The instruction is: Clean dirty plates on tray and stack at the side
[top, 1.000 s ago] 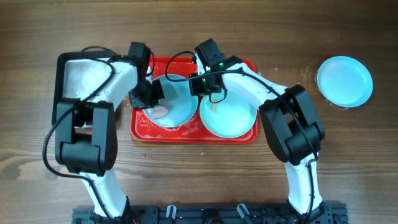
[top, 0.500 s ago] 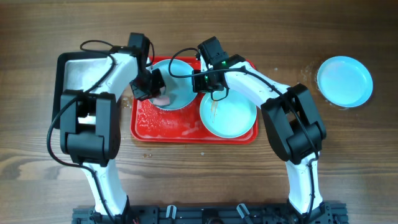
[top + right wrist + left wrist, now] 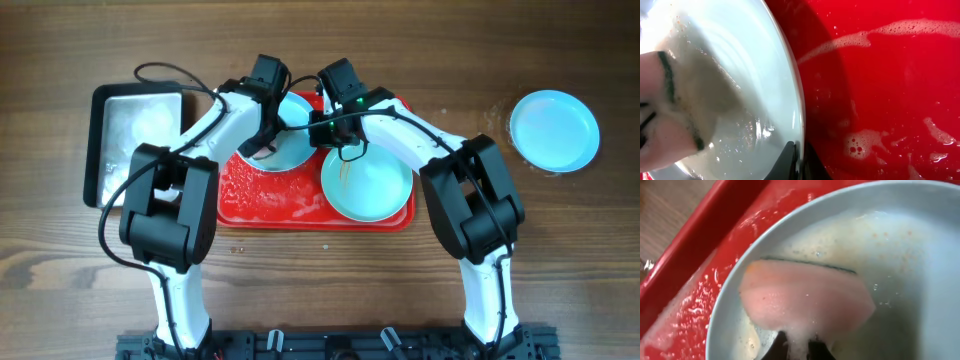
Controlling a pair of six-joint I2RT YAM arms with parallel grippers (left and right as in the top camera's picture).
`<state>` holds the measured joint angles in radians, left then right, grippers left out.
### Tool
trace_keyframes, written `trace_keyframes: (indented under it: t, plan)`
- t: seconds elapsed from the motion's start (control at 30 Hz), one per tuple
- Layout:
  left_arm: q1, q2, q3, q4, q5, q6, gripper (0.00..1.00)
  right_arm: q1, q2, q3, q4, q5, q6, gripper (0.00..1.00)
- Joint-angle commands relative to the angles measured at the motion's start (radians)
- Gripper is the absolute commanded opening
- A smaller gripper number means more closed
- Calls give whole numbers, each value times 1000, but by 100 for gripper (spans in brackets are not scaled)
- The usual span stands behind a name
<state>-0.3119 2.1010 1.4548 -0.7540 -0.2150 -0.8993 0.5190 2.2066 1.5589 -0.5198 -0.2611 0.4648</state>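
The red tray (image 3: 265, 205) holds two pale blue plates. My right gripper (image 3: 322, 130) is shut on the rim of the left plate (image 3: 292, 152) and holds it tilted at the tray's back; the pinched rim shows in the right wrist view (image 3: 801, 160). My left gripper (image 3: 262, 138) is shut on a soapy pink sponge (image 3: 805, 302) pressed into that plate (image 3: 905, 255), whose foam has orange specks. The second plate (image 3: 370, 185) lies flat on the tray's right half with a brown smear. A third plate (image 3: 554, 130) sits on the table at the far right.
A black-rimmed silver pan (image 3: 135, 140) with suds stands left of the tray. The tray floor (image 3: 890, 90) is wet with foam streaks. The arms' cables hang over the back of the tray.
My left gripper has slid the sponge toward the tray's back across the held plate, uncovering the silver pan. The plate has shifted toward the tray's back. The right gripper has kept its hold.
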Motion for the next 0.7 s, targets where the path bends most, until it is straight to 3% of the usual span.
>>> trace_keyframes:
  t: [0.0,0.17,0.23,0.3,0.37,0.47,0.53,0.67]
  plan:
    - [20,121,-52,28,232,365,4,20,21,1,-15,-47,-46,4]
    - [20,121,-58,34,549,793,4,20,21,1,-16,-48,-46,4]
    - [20,121,-60,82,632,864,4,20,21,1,-16,-48,-47,4]
    - [20,121,-60,148,649,862,4,20,21,1,-16,-48,-46,4]
    - [23,121,-60,215,561,740,4,20,21,1,-16,-48,-47,4]
    - [23,121,-60,185,98,312,4,20,21,1,-16,-47,-46,4]
    - [23,121,-60,89,-100,132,4,20,21,1,-16,-48,-46,4]
    - [28,121,-60,-61,-198,130,4,20,21,1,-16,-48,-46,4]
